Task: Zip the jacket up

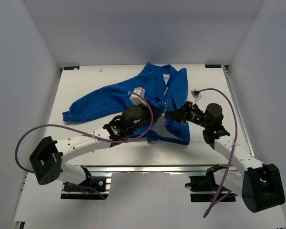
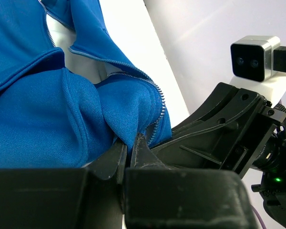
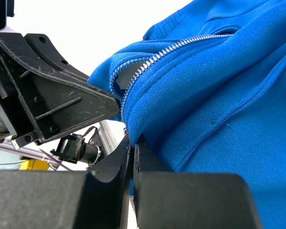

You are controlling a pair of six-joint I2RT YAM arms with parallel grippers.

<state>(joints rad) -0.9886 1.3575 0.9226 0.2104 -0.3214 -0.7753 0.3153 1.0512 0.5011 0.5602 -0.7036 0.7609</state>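
The bright blue jacket (image 1: 148, 95) lies crumpled on the white table, one sleeve stretched to the left, collar toward the back. Its silver zipper (image 1: 166, 100) runs down the centre and stands open, white lining showing. My left gripper (image 1: 158, 114) is shut on a fold of the jacket's front edge by the zipper teeth (image 2: 155, 102). My right gripper (image 1: 169, 114) faces it, shut on the other front edge (image 3: 148, 95) just beside the zipper teeth (image 3: 181, 47). The two grippers nearly touch over the jacket's lower front.
The white table (image 1: 86, 76) has a metal rail (image 1: 152, 168) along its near edge. Grey walls close in the left, back and right. Purple cables (image 1: 47, 128) loop from both arms. The right arm's camera (image 2: 255, 57) shows in the left wrist view.
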